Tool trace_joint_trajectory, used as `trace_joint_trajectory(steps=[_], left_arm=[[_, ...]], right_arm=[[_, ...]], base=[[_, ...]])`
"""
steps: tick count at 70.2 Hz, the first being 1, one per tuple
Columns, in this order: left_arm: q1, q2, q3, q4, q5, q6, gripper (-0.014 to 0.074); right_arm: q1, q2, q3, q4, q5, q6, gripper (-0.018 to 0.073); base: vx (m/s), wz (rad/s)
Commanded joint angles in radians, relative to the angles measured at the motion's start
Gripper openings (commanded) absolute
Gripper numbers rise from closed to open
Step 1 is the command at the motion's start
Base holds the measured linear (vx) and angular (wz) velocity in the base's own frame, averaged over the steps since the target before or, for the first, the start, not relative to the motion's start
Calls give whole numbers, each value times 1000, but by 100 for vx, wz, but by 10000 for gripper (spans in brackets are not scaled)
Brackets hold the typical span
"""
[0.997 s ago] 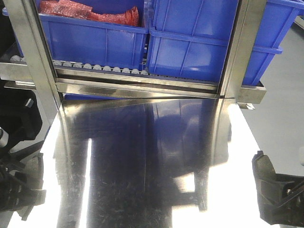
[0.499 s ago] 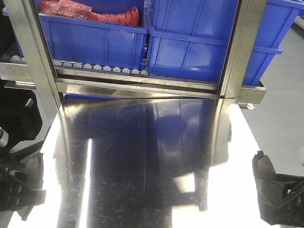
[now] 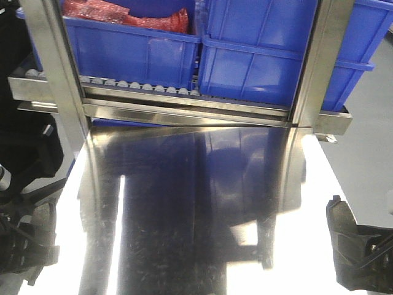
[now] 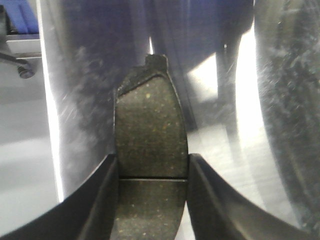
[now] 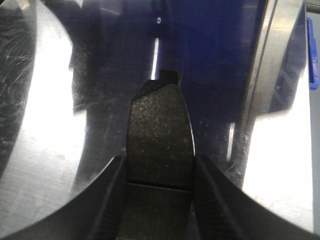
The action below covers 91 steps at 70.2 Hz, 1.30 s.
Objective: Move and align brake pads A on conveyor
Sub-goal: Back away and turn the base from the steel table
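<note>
Left wrist view: the left tool was clamped on the first brake pad. Its two dark fingers pressed against the pad's long edges, just above the thin groove that crossed the pad. The pad was dark grey and speckled, slightly curved, with a small tab at its far end. It pointed away from the camera over the shiny steel desk. It was held clear of the desk.

Right wrist view: the right tool was clamped in the same manner on the second brake pad. One finger sat on each long edge, again just above the groove. This pad also lay lengthwise, tab end farthest from the camera, over the reflective desk surface.

Front view: the desk filled the middle and lower part of the picture and mirrored the blue of what stood behind it. The two tools showed only as dark shapes at the lower left and lower right edges, well apart, and the pads themselves could be made out here too. Beyond the far edge of the desk stood a steel frame. It carried a row of small rollers. Two blue bins rested side by side on it. The left-hand bin held crumpled red material.
</note>
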Motion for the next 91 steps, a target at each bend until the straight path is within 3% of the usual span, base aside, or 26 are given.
trace_joint_trajectory(steps=[1,31,91], left_arm=[[-7,-14,-27,-3,-59,-3,73],[-7,-13,-27,-3,-59,-3,73],[-7,-13,-27,-3,-59,-3,73]], right_arm=[[-1,-4,-29,-7,-80,-10,-1],[-1,-4,-29,-7,-78,-10,-1],[-1,-4,-29,-7,-78,-10,-1]], base=[[-5,12],[-10,27],[-11,51]])
